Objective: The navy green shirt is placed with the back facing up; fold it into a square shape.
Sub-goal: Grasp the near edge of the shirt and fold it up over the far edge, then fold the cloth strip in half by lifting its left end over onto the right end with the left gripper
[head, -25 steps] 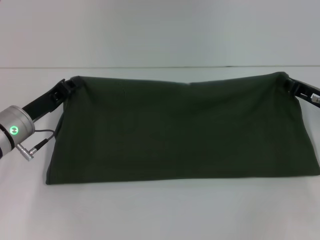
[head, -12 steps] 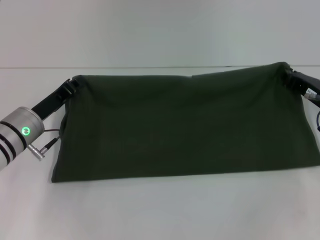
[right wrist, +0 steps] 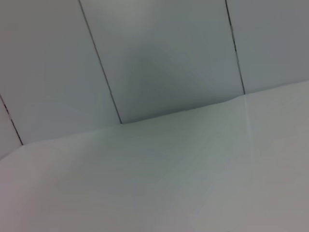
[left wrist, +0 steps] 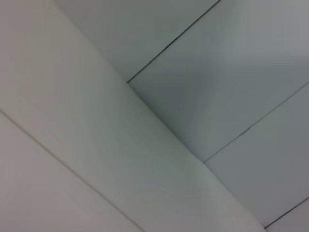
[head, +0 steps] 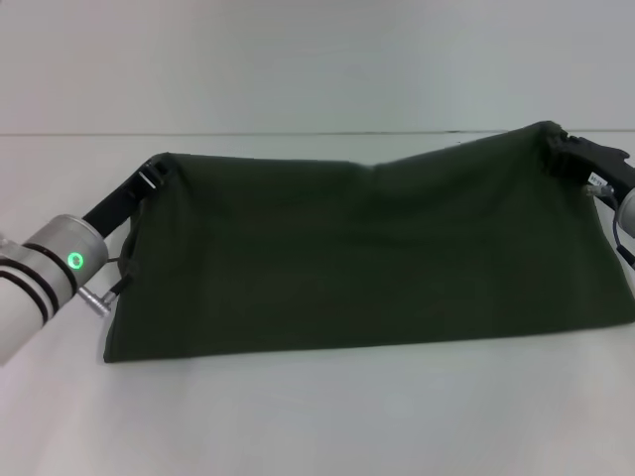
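The navy green shirt (head: pixel 367 253) hangs as a wide dark olive sheet in the head view, its lower edge resting on the white table (head: pixel 317 416). My left gripper (head: pixel 156 171) is shut on its upper left corner. My right gripper (head: pixel 558 141) is shut on its upper right corner, held a little higher than the left. The top edge sags slightly between them. The wrist views show only white table and grey wall panels, no shirt and no fingers.
The table's far edge meets a pale wall (head: pixel 317 59) behind the shirt. My left arm's silver wrist (head: pixel 60 263) with a green light stands at the left, a cable plug (head: pixel 104 297) beside the shirt's lower left corner.
Both grippers have moved with the shirt: the left corner shifted right and slightly lower, the right corner rose and moved inward. My left forearm came closer in the head view. The shirt's lower edge slid back a little.
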### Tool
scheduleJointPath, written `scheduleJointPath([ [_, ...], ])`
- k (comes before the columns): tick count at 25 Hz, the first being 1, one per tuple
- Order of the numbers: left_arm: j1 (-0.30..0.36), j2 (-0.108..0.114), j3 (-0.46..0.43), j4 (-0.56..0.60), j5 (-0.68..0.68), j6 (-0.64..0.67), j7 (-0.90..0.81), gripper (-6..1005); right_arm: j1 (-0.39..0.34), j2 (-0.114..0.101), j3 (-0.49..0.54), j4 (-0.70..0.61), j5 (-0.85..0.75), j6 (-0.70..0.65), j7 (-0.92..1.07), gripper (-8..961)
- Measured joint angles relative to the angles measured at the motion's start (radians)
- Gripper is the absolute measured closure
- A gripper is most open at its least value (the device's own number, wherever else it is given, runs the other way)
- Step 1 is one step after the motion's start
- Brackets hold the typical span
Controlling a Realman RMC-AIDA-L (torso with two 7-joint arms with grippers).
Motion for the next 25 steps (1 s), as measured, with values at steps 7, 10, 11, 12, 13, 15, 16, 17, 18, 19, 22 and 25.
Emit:
scheduleJointPath([
  [7, -0.003, -0.002, 0.000, -0.043, -0.085, 0.004, 0.122, 777, 0.011, 0.002, -0.006, 0.018, 0.055, 0.038, -0.054, 815],
  [10, -0.003, -0.002, 0.000, -0.043, -0.092, 0.002, 0.125, 679, 0.013, 0.001, -0.005, 0.019, 0.055, 0.043, -0.058, 702],
  [11, -0.001, -0.002, 0.000, -0.043, -0.094, 0.000, 0.125, 655, 0.009, 0.001, -0.003, 0.018, 0.056, 0.039, -0.058, 665],
  [12, 0.000, -0.002, -0.001, -0.043, -0.095, -0.003, 0.125, 632, 0.004, 0.001, 0.000, 0.018, 0.058, 0.035, -0.055, 628],
  [13, 0.001, -0.002, 0.000, -0.043, -0.095, -0.010, 0.125, 608, -0.002, 0.000, 0.003, 0.018, 0.064, 0.029, -0.050, 590],
  [15, 0.001, -0.001, 0.002, -0.040, -0.095, -0.041, 0.124, 560, -0.018, -0.002, 0.003, 0.018, 0.083, 0.007, -0.044, 429],
  [16, 0.001, -0.001, 0.003, -0.038, -0.095, -0.053, 0.124, 536, -0.030, -0.003, 0.001, 0.019, 0.089, -0.014, -0.044, 349],
  [17, 0.003, -0.001, 0.003, -0.038, -0.095, -0.064, 0.124, 512, -0.042, -0.003, -0.002, 0.020, 0.093, -0.043, -0.043, 302],
  [18, 0.006, -0.001, 0.002, -0.035, -0.095, -0.069, 0.124, 489, -0.055, -0.003, -0.006, 0.020, 0.092, -0.074, -0.044, 255],
  [19, 0.013, -0.001, 0.000, -0.028, -0.097, -0.072, 0.124, 465, -0.072, -0.003, -0.012, 0.020, 0.091, -0.117, -0.044, 207],
  [22, 0.039, 0.000, -0.003, 0.008, -0.109, -0.068, 0.122, 363, -0.132, -0.005, -0.043, 0.019, 0.087, -0.265, -0.044, 111],
  [25, 0.080, 0.007, 0.007, 0.062, -0.104, -0.022, 0.076, 245, -0.187, -0.009, -0.126, 0.005, 0.085, -0.398, -0.046, 107],
])
